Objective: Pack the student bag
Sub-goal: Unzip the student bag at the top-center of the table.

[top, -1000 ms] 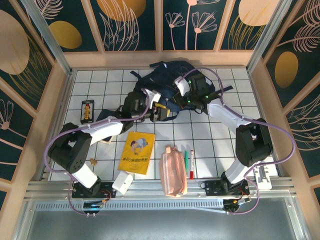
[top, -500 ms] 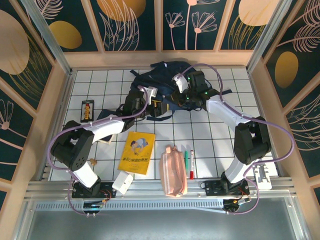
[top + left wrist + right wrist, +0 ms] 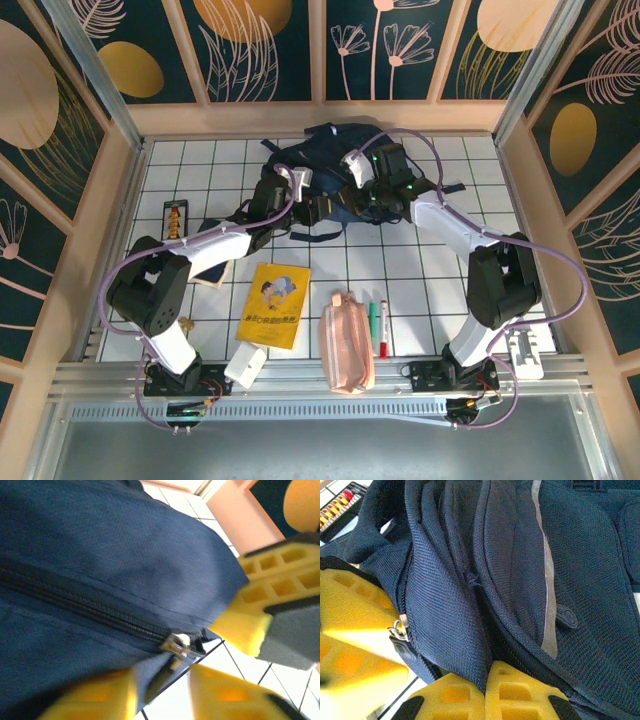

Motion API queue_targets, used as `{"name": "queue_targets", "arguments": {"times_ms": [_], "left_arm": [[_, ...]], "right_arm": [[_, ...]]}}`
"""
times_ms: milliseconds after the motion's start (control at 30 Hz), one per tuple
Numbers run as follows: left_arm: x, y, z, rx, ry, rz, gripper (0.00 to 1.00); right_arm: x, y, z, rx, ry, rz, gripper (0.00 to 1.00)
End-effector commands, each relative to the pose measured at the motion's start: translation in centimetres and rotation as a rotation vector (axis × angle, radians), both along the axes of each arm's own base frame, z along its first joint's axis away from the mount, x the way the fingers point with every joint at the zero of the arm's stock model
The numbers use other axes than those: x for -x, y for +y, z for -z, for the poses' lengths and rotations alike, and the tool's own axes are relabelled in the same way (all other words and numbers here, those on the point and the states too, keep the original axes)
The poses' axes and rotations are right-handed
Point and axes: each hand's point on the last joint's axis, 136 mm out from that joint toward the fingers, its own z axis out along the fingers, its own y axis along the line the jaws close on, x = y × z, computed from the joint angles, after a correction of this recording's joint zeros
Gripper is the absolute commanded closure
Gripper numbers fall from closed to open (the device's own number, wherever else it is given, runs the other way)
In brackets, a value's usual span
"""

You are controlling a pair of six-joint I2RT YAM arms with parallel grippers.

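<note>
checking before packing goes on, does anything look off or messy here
Nothing looks spilled or broken. The bag lies crumpled and skewed at the far side of the table, with a fold of it pinched in the right gripper. The book, pink pouch and markers lie outside it.

Nothing can be read. The yellow rectangular booklet (image 3: 272,305), lying near and left of centre, bears a line of dark characters on its cover, too small to make out.
</note>
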Motion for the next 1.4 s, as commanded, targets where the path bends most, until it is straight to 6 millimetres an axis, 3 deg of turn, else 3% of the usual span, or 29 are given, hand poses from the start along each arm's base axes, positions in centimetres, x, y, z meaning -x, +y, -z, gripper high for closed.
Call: {"name": "queue_targets", "arguments": {"times_ms": [0, 100, 200, 233, 367, 500, 700, 900, 1100, 1233, 1300, 1367], "left_arm": [[-1.1, -0.1, -0.8, 0.015, -0.022, -0.006, 0.91], [-0.8, -0.1, -1.3, 0.025, -0.041, 0.011, 1.0], [-0.6, 0.4, -0.8, 0.005, -0.042, 0.019, 1.0], [-0.4, 0.7, -1.7, 0.018, -0.063, 0.023, 1.0], [-0.2, 1.7, -1.7, 0.013, -0.062, 0.025, 1.0], [-0.3, 3.3, -1.9, -0.015, -0.067, 0.0, 1.0], [-0.5, 6.3, -2.5, -0.126, -0.107, -0.021, 1.0], [-1.7, 10.7, -2.7, -0.393, -0.262, -0.132, 1.0], [-3.9, 12.3, -2.4, -0.483, -0.358, -0.131, 1.0], [-6.1, 14.3, -1.1, -0.498, -0.362, -0.164, 1.0], [-7.0, 15.0, -1.0, -0.474, -0.361, -0.178, 1.0], [-7.2, 14.4, -1.3, -0.458, -0.38, -0.142, 1.0]], "right_arm": [[0.2, 0.7, -1.1, -0.039, 0.004, -0.012, 1.0], [-0.2, 0.1, -0.5, -0.017, 0.004, 0.008, 1.0], [-0.8, -0.8, 0.1, 0.007, 0.008, 0.042, 1.0], [-1.0, -1.0, 0.2, 0.012, 0.008, 0.049, 1.0], [-1.3, -1.7, 0.4, 0.048, -0.011, 0.063, 1.0], [-1.7, -4.0, 2.0, 0.217, -0.073, 0.09, 1.0], [0.1, -6.7, 3.2, 0.417, -0.185, -0.021, 1.0], [2.8, -7.3, -1.7, 0.281, -0.342, -0.186, 1.0], [5.9, -6.6, -6.5, 0.234, -0.586, -0.418, 1.0], [6.9, -7.4, -7.6, 0.302, -0.686, -0.491, 1.0], [6.8, -8.2, -7.2, 0.333, -0.683, -0.48, 1.0], [7.0, -8.7, -6.1, 0.352, -0.671, -0.481, 1.0]]}}
